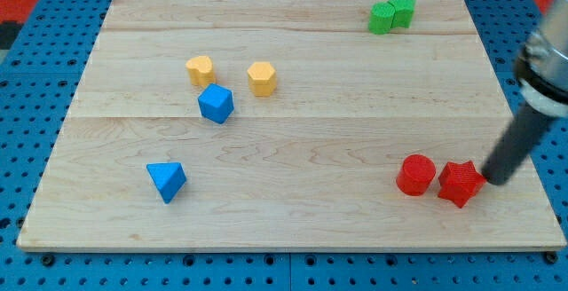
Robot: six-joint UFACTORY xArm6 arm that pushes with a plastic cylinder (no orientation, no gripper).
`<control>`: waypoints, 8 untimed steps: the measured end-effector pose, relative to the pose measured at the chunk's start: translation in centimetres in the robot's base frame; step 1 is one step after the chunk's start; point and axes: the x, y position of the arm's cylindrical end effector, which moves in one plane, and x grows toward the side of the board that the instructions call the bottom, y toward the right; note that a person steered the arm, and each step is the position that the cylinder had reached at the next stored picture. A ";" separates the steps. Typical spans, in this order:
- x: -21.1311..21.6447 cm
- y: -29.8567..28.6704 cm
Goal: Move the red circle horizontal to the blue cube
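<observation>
The red circle (415, 175) lies near the view's bottom right on the wooden board (293, 211). A red star-shaped block (460, 183) stands just right of it, with a narrow gap between them. The blue cube (216, 104) sits left of the board's middle, far to the left of and higher than the red circle. My tip (491, 179) comes down from the view's right and rests just right of the red star, touching or nearly touching it. The star lies between my tip and the red circle.
Two yellow blocks (201, 69) (262, 78) sit just above the blue cube. A blue triangle-shaped block (167, 181) lies at the bottom left. Two green blocks (391, 14) touch each other at the top right. The board's right edge is close to my tip.
</observation>
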 end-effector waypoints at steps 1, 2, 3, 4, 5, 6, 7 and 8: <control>5.1 -0.3; 2.5 -6.1; -1.7 -11.7; -3.8 -17.4; -5.4 -23.0; -7.4 -23.5; -8.0 -21.4; -8.2 -18.4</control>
